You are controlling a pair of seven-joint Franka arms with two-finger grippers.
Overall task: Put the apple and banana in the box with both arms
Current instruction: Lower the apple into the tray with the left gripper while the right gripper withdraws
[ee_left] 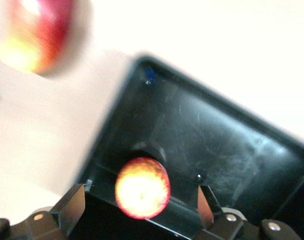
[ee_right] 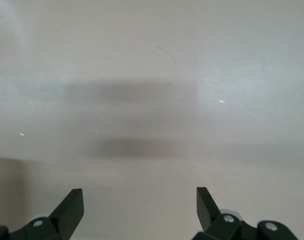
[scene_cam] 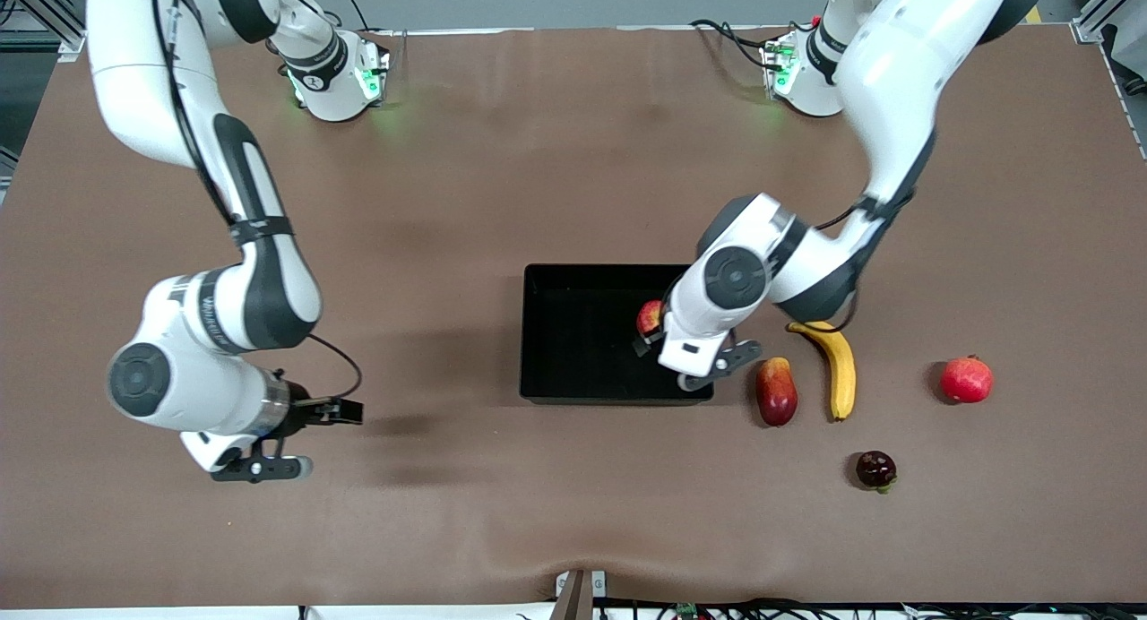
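The box (scene_cam: 573,333) sits mid-desk (scene_cam: 502,181). The apple (scene_cam: 649,316) is inside it, at the end toward the left arm, under the left gripper (scene_cam: 668,351). Just beside that end lies the mango (scene_cam: 776,391), then the banana (scene_cam: 835,365), then the pomegranate (scene_cam: 966,379). The mangosteen (scene_cam: 875,469) lies nearer the camera than the banana. The right gripper (scene_cam: 296,441) hangs over bare desk at the right arm's end.

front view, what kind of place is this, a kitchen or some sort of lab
Most likely a robotics lab bench, not a kitchen. Two white arms are bolted along one edge of a brown-covered table, metal framing and loose cables ring it, and fruit is laid out around a black box like test props.
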